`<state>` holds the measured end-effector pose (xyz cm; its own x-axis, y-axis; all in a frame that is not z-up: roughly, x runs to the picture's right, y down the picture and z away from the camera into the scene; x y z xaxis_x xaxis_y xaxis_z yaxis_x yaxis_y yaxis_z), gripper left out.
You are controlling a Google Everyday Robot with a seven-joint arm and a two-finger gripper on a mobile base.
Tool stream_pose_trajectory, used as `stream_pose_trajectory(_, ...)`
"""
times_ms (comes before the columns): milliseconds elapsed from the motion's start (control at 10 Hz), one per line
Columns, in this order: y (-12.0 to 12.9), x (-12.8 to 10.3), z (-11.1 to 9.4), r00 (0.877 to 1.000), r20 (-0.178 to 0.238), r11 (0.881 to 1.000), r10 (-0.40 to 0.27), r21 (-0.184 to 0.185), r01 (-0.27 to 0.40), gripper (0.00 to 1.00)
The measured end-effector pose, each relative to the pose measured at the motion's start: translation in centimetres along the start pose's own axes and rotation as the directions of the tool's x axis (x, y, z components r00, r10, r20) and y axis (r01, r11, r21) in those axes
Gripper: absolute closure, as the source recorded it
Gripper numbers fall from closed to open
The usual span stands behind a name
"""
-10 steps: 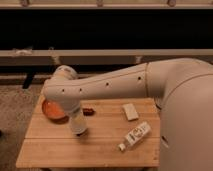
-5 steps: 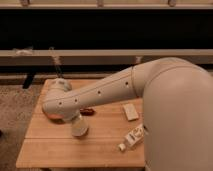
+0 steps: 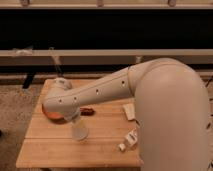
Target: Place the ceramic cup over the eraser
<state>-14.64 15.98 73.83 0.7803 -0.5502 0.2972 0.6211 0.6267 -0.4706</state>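
Observation:
My gripper hangs from the end of the big white arm over the left middle of the wooden table. It is open above the ceramic cup, a small pale tapered shape standing on the tabletop. The black eraser does not show; it may be hidden under the cup or behind the arm.
An orange pan sits at the table's left, partly behind the arm, with a reddish-brown piece beside it. A pale beige block and a white labelled bottle lie at the right. A dark shelf runs behind the table.
The arm has swung nearer and fills more of the right side. The gripper has sunk slightly toward the tabletop, staying over the same spot.

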Motion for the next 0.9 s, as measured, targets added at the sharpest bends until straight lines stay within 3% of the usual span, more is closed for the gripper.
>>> stream_pose_trajectory(300, -1.1, 1.4, -1.7, 0.999, 0.043, 1.0, 0.0, 0.013, -0.001, 0.2)
stream_pose_trajectory(700, -3.7, 3.6, -7.7, 0.988, 0.124, 0.991, -0.095, 0.109, 0.082, 0.2)
stream_pose_trajectory(900, -4.4, 4.1, -9.1, 0.982, 0.141, 0.986, -0.125, 0.132, 0.106, 0.2)
